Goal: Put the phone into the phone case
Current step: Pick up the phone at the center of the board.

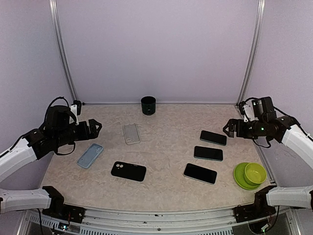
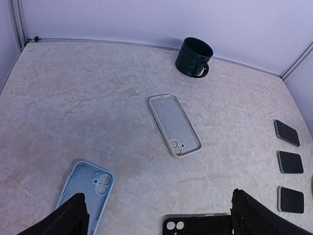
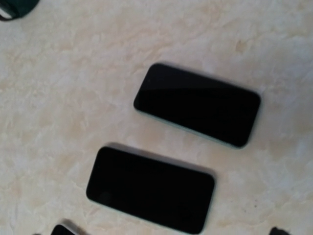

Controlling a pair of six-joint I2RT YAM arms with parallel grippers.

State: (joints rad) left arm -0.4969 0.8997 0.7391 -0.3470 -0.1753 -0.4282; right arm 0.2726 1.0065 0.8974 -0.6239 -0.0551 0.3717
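Three black phones lie face up at the right: far (image 1: pixel 213 137), middle (image 1: pixel 208 153) and near (image 1: pixel 200 173). Three empty cases lie at the left: a clear grey one (image 1: pixel 131 133), a light blue one (image 1: pixel 90 155) and a black one (image 1: pixel 128 171). My left gripper (image 1: pixel 94 128) is open and empty, above the table by the blue case; its view shows the clear case (image 2: pixel 174 125), the blue case (image 2: pixel 88 188) and the black case (image 2: pixel 200 226). My right gripper (image 1: pixel 229 128) is open and empty, above the far phone (image 3: pixel 197 105) and middle phone (image 3: pixel 150 189).
A dark green mug (image 1: pixel 148 105) stands at the back centre. A green bowl on a green plate (image 1: pixel 250 175) sits at the front right, next to the near phone. Walls and metal posts close in the table on three sides.
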